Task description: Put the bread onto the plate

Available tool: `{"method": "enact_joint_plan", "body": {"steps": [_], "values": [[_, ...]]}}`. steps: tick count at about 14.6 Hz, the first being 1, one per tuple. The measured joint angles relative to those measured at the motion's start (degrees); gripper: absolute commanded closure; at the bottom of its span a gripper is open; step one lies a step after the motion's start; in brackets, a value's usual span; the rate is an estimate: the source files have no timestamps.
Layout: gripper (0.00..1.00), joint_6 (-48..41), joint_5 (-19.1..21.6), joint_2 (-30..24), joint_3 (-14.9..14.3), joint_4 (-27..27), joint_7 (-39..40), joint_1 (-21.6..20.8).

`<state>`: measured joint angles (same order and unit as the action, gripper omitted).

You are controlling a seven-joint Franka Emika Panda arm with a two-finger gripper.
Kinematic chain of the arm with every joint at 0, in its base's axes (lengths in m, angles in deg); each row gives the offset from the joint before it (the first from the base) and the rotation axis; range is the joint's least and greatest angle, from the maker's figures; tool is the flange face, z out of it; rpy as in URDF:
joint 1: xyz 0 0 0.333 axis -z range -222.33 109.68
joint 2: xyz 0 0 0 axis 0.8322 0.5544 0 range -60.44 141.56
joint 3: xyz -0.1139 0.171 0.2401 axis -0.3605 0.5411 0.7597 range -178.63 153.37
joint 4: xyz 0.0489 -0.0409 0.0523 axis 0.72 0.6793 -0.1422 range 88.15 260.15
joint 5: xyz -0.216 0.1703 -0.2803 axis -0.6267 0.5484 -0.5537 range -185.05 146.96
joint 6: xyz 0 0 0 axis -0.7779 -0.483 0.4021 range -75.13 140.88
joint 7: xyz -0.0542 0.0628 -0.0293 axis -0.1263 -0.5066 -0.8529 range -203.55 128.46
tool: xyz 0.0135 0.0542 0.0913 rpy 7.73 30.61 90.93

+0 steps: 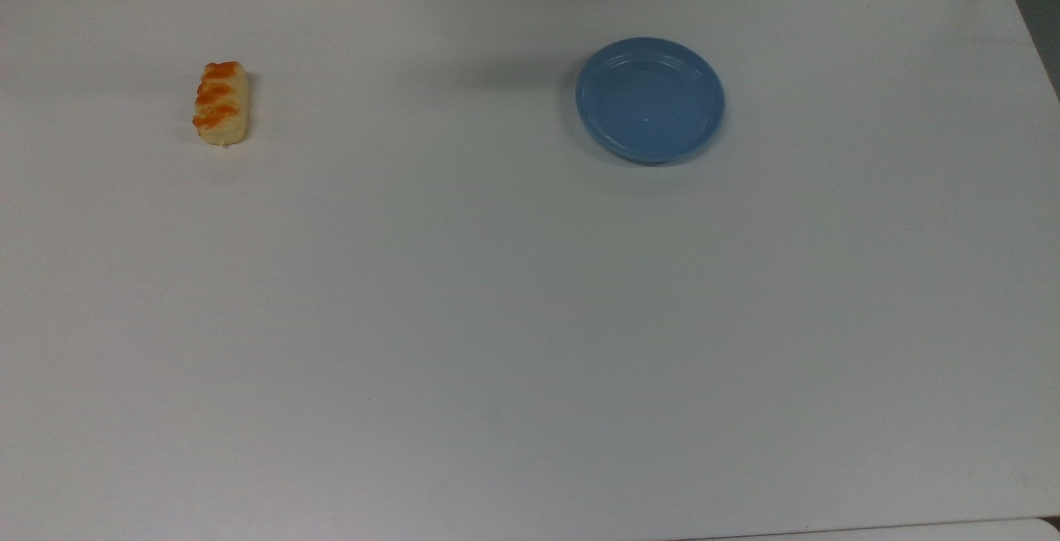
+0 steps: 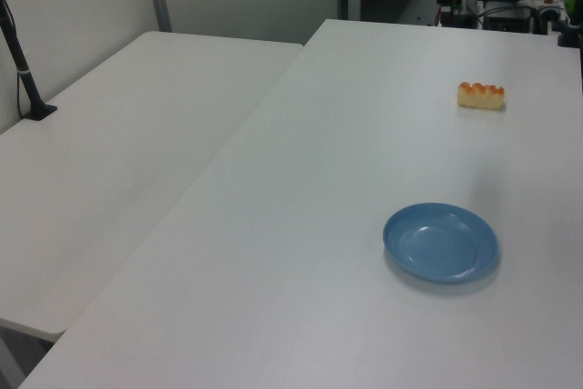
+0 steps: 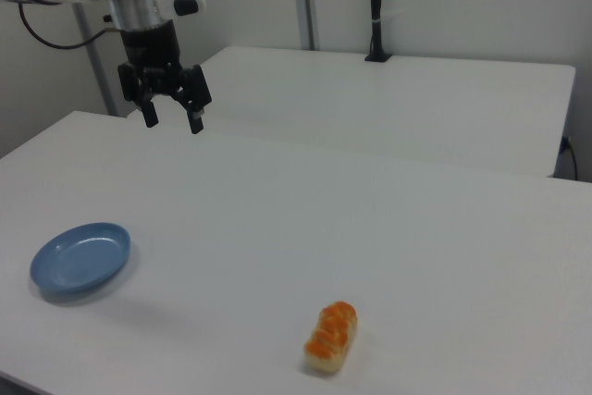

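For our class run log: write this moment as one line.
gripper: open, raised, holding nothing | bread: on table, untouched | plate: empty | step: not begun

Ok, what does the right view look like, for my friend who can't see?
A robot hand hangs open above a white table. A blue plate sits empty at the right view's left, and a striped bread roll lies apart near the front.

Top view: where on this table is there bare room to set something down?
Nearly everywhere. The table holds just the bread and the plate, far apart. Free: the wide stretch between them, the whole near half below both, and the strip right of the plate. Nothing is crowded; the gripper hangs open above the table.
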<state>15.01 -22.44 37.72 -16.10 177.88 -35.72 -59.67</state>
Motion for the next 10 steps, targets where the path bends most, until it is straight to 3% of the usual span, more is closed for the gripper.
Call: {"method": "enact_joint_plan", "body": {"steps": [10], "values": [[0.0, -0.4, 0.0, 0.1, -2.1, 0.1, 2.5, 1.0]]}}
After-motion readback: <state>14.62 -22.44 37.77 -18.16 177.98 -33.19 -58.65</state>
